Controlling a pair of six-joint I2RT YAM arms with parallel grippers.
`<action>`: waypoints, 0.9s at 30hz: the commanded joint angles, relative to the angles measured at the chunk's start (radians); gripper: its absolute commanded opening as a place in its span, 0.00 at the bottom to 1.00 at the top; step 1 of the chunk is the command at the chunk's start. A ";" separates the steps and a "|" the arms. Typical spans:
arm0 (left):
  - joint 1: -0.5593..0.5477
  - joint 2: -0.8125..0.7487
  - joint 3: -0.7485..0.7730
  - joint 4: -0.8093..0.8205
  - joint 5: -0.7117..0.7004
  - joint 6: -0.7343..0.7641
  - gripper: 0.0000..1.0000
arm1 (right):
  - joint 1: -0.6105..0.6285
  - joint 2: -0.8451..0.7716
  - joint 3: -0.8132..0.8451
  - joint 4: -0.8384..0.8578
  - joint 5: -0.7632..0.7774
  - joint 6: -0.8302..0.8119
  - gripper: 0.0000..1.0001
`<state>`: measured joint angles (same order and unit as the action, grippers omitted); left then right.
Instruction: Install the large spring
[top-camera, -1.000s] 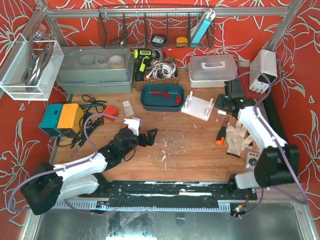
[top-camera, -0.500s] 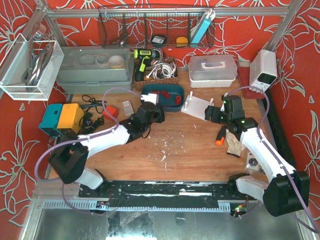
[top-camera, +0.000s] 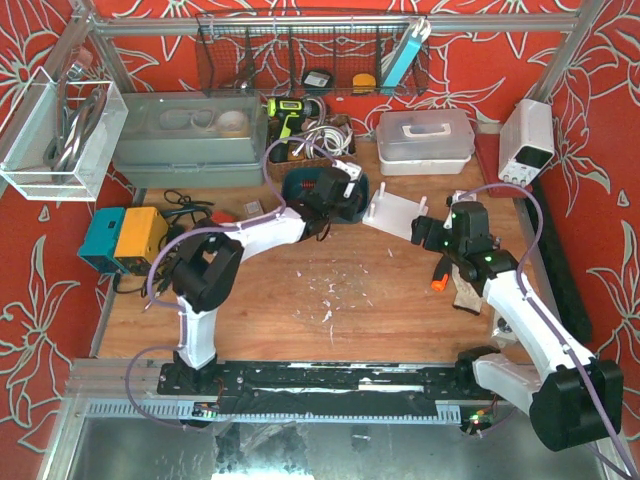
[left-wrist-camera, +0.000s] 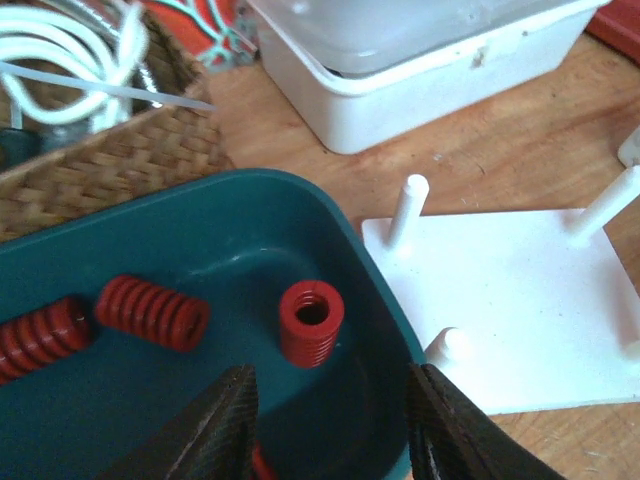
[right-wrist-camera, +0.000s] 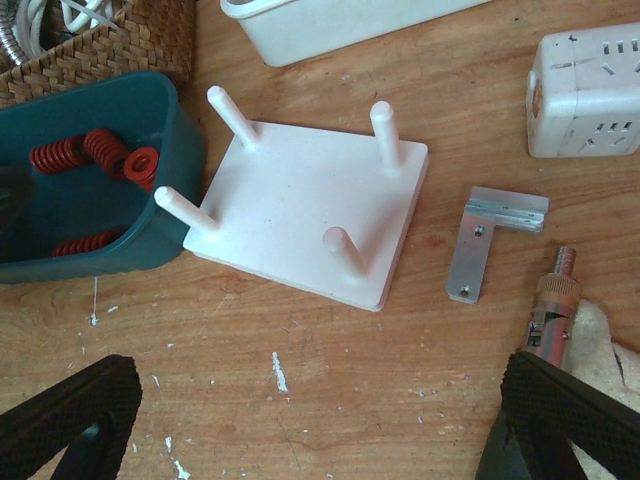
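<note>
Several red springs lie in the teal tray (left-wrist-camera: 200, 230). A stout one (left-wrist-camera: 311, 322) stands on end near the tray's right wall, and two (left-wrist-camera: 152, 311) lie on their sides to its left. Which is the large spring I cannot tell. My left gripper (left-wrist-camera: 330, 432) hovers just near of the upright spring, at the tray's right end (top-camera: 350, 195), jaws apart with a bit of red spring showing between them. The white base (right-wrist-camera: 310, 215) with its upright pegs sits right of the tray. My right gripper (right-wrist-camera: 320, 430) hangs open over bare wood, just near of that base.
Behind the tray stand a wicker basket (top-camera: 310, 150) of cables and a white lidded box (top-camera: 425, 135). A metal bracket (right-wrist-camera: 490, 235), a white power block (right-wrist-camera: 585, 95), an orange-handled tool (top-camera: 440, 275) and a glove (top-camera: 470, 285) lie right of the base.
My left arm has swung from the near left of the table up to the teal tray, its jaws narrowing. My right arm stayed by the white base with its jaws open.
</note>
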<state>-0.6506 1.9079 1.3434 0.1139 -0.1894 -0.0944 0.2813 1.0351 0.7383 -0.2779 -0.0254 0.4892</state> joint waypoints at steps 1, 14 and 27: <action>0.035 0.102 0.119 -0.085 0.104 0.065 0.44 | 0.003 -0.019 -0.018 0.046 0.029 0.006 0.99; 0.072 0.292 0.306 -0.190 0.203 0.105 0.44 | 0.004 -0.011 -0.020 0.047 0.060 -0.003 0.98; 0.100 0.370 0.376 -0.214 0.201 0.104 0.44 | 0.004 -0.017 -0.019 0.037 0.093 -0.014 0.98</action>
<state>-0.5678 2.2528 1.6985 -0.0734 0.0158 0.0036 0.2813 1.0279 0.7296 -0.2386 0.0322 0.4843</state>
